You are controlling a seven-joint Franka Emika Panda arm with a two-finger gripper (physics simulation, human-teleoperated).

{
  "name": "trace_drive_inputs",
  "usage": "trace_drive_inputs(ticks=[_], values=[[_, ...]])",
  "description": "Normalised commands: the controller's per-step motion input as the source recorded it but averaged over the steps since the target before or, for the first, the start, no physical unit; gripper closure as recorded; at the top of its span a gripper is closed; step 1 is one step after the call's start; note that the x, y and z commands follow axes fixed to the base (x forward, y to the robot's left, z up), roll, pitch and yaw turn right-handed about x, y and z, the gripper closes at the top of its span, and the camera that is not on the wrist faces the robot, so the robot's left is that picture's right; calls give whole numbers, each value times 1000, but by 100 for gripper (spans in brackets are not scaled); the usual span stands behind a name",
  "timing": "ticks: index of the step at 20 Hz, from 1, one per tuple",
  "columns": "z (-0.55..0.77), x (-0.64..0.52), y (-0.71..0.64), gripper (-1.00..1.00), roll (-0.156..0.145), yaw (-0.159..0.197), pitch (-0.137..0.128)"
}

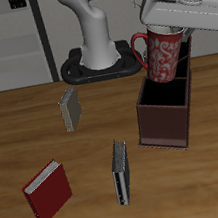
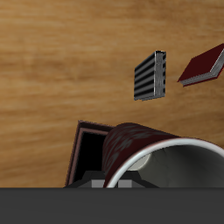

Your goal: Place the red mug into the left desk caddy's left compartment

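Three books are sharing the worktop (image 1: 11,118) with me: a grey book (image 1: 70,109) standing toward the middle, a striped one (image 1: 121,173) and a red book (image 1: 46,191) standing nearer the front edge, all well apart from the left desk caddy (image 1: 165,111), so nothing is blocking the air above it. My fingers (image 1: 175,30) are clamping the red mug (image 1: 161,56) by its rim, holding it off the worktop above the caddy's front end. The mug is tilting slightly, its long axis near vertical, mouth up, handle (image 1: 138,47) pointing away from the caddy toward the worktop's middle. In the wrist view its pale inside (image 2: 188,166) is facing me, with the caddy's dark opening (image 2: 90,156) just beside it.
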Motion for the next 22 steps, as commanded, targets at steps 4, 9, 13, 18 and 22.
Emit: trace_drive_inputs(ticks=[4, 9, 13, 18, 22], values=[[25, -675, 162, 100, -105, -81, 11], [-300, -529, 329, 100, -14, 8, 38], [-141, -581, 403, 100, 84, 3, -14], [-39, -497, 336, 100, 40, -16, -28], [-105, -429, 207, 100, 18, -9, -24]])
